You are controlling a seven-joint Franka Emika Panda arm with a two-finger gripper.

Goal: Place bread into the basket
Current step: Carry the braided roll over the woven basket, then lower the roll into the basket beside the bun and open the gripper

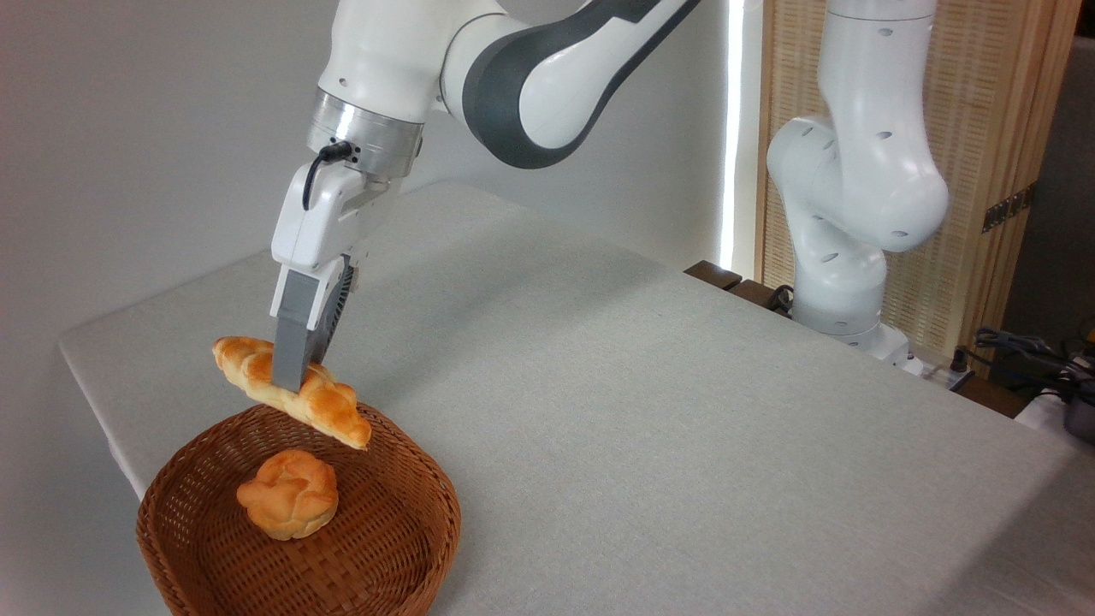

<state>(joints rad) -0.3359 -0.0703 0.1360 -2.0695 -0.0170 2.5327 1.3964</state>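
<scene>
I am holding the bread (329, 409) up in the air with the gripper (295, 374), its fingers starting to open around the loaf's middle. The loaf is hanging over the basket's (402, 547) back rim, near the table's (684, 411) left corner. Its long side is tilting, with the pointy end aiming down and right.

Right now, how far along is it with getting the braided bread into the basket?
Pickup looks done: the gripper is starting to open around the braided loaf, held tilted in the air over the far rim of the basket. A round bun already lies inside. Left: finish releasing the loaf into the basket and pull away.
</scene>
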